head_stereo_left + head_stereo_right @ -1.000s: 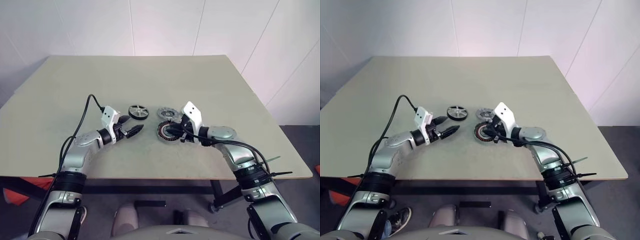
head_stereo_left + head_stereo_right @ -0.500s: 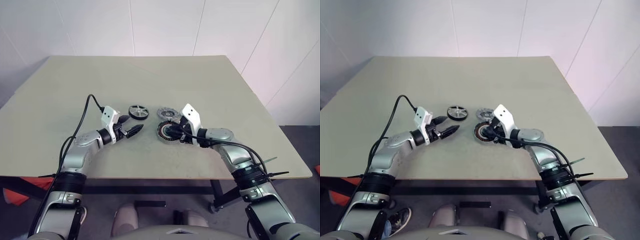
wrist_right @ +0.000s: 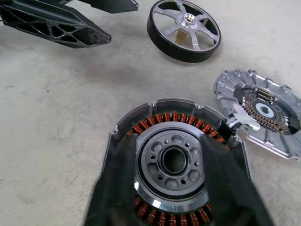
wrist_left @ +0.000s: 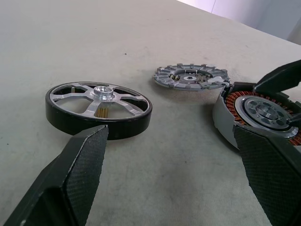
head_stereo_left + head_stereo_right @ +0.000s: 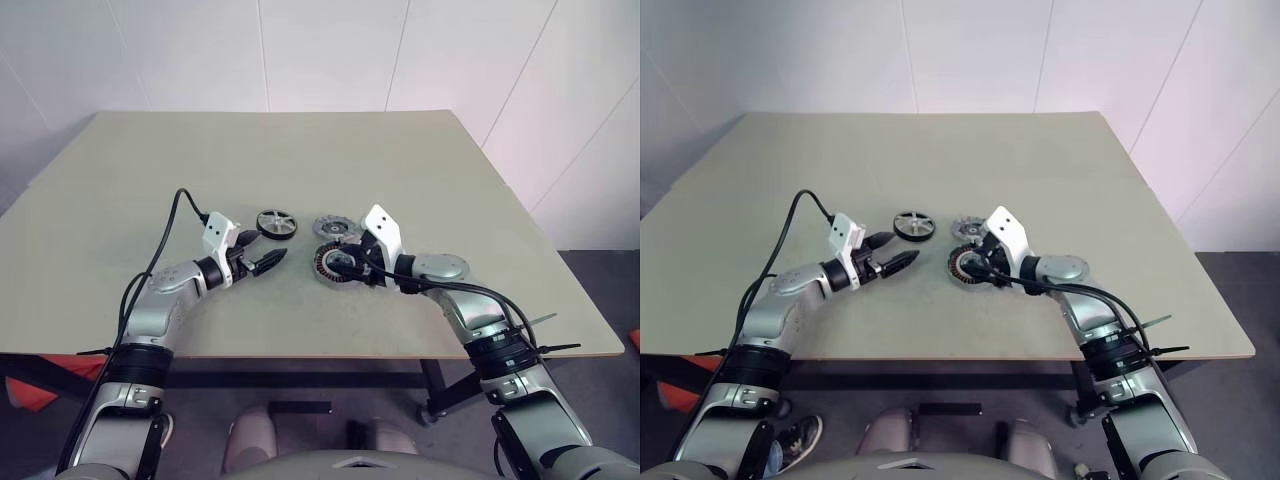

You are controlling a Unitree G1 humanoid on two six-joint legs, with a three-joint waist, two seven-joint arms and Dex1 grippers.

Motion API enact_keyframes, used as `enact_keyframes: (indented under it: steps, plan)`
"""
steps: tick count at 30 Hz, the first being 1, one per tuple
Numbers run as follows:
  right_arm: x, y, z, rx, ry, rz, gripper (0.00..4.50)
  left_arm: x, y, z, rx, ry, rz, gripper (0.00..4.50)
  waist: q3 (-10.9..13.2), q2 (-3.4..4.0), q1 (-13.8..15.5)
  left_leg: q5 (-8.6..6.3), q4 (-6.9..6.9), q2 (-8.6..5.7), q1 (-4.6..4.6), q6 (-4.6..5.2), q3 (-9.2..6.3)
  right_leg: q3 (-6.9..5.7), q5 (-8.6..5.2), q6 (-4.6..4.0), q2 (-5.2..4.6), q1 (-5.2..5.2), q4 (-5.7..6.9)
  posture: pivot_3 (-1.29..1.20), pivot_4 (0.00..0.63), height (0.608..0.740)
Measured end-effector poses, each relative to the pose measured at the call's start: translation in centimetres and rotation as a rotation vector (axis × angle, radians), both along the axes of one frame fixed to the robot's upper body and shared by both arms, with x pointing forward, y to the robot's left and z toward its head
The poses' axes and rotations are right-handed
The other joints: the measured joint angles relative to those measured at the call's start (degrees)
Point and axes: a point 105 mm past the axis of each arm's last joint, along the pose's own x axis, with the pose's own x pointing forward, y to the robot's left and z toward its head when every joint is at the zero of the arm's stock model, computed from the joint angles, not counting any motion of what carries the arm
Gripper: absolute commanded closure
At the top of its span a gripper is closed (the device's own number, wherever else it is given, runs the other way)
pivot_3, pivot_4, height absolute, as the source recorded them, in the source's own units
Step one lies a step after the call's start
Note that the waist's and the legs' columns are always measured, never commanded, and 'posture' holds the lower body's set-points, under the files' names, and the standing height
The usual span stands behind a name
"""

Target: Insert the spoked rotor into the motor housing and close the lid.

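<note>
A: Checking left gripper (image 5: 268,262) – sitting centre-left of frame, jaws spread wide, holding nothing. Pointing toward spoked rotor (image 5: 276,223), lying flat on table (image 5: 150,170) just above it.

B: Right gripper (image 5: 341,266)?

A: Straddling motor housing (image 3: 174,162) at frame centre, fingers (image 3: 117,197) flanking its windings; can't tell whether actually clamping. Lid (image 5: 336,229) lying ribbed-face-up, just above housing.

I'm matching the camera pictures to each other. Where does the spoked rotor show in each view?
Left eye view: the dark-rimmed, silver-spoked rotor lies flat at table centre.
Right eye view: same spot, left of the grey ribbed lid.
Left wrist view: left of centre, nearest thing.
Right wrist view: top, right of centre.
Shared landmark: the copper-wound motor housing, beside rotor and lid.
</note>
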Motion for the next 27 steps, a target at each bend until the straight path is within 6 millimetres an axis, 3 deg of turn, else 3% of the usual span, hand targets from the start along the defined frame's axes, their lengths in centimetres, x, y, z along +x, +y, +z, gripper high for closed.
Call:
enact_keyframes:
  steps: [3, 4, 10, 18, 27]
  plan:
    - [0.0, 0.1, 0.0, 0.002, -0.001, 0.001, 4.28, 0.0, 0.0, 0.0, 0.000, -0.001, 0.001, 0.00, 0.0, 0.00, 0.0, 0.00, 0.00, 0.00, 0.00, 0.00, 0.00, 0.00, 0.00, 0.00, 0.00, 0.00, 0.00, 0.00, 0.000, 0.740]
    - [0.0, 0.1, 0.1, 0.003, -0.003, 0.001, 4.47, 0.0, 0.0, 0.0, 0.000, -0.001, 0.002, 0.00, 0.0, 0.00, 0.0, 0.00, 0.00, 0.00, 0.00, 0.00, 0.00, 0.00, 0.00, 0.00, 0.00, 0.00, 0.00, 0.00, 0.000, 0.740]
    - [0.5, 0.7, 0.6, 0.017, -0.020, -0.003, 4.47, 0.0, 0.0, 0.0, 0.001, -0.002, 0.003, 0.00, 0.0, 0.00, -0.1, 0.00, 0.00, 0.00, 0.00, 0.00, 0.00, 0.00, 0.00, 0.00, 0.00, 0.00, 0.00, 0.00, 0.000, 0.740]
    - [0.8, 0.6, -1.0, -0.015, 0.002, -0.032, 4.47, 0.0, 0.1, -0.1, 0.002, -0.001, 0.007, 0.00, 0.0, 0.00, -0.3, 0.01, -0.01, 0.00, 0.04, -0.01, 0.01, 0.00, 0.00, 0.00, 0.01, 0.01, 0.00, 0.00, 0.000, 0.740]
    - [1.1, 0.1, -0.2, -0.003, -0.017, -0.057, 4.47, 0.7, 0.7, 0.0, -0.049, 0.008, 0.100, 0.00, 0.0, 0.00, -0.2, 0.01, -0.01, 0.00, -0.01, -0.02, 0.00, 0.01, 0.00, 0.00, 0.00, 0.00, 0.01, 0.00, 0.000, 0.740]
